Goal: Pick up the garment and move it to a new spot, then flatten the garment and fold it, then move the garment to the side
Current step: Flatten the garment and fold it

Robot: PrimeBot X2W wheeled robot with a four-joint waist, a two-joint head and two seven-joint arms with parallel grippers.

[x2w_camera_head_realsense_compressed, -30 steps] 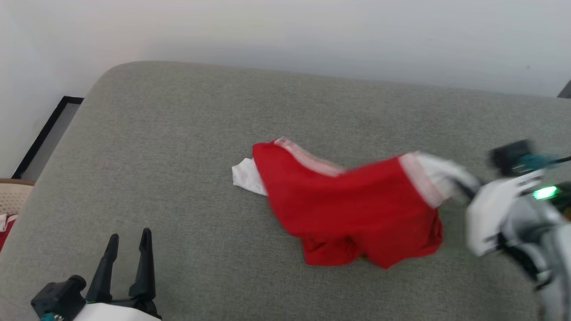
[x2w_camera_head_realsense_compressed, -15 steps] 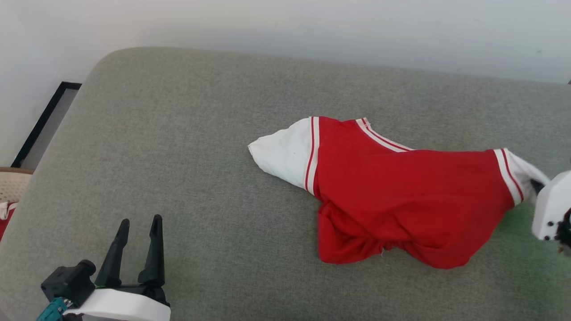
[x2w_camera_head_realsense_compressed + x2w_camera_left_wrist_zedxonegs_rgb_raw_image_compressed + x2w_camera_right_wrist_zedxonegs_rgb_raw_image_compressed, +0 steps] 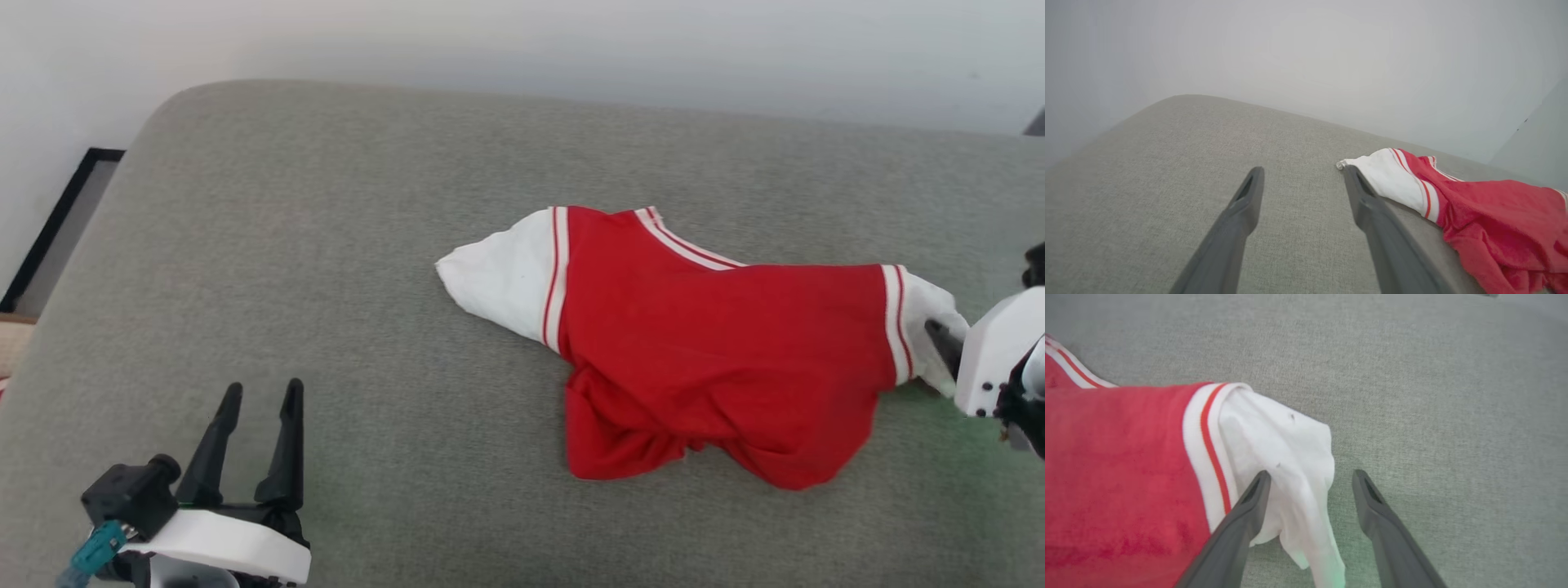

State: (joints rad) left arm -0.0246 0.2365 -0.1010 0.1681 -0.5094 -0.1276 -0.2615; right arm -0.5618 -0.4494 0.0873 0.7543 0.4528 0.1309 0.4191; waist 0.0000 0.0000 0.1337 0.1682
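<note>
garment [image 3: 718, 343] lies rumpled mid-right on grey padded surface [image 3: 326, 245]. light, limp, will sag n bunch, so prob best taken by cuffs or shoulders. r gripper [image 3: 1310, 475] fingers apart, white sleeve [image 3: 1274, 433] draped between, not pinched. l gripper [image 3: 263, 388] wide open, empty. hem bunched under; front/back unclear.
</note>
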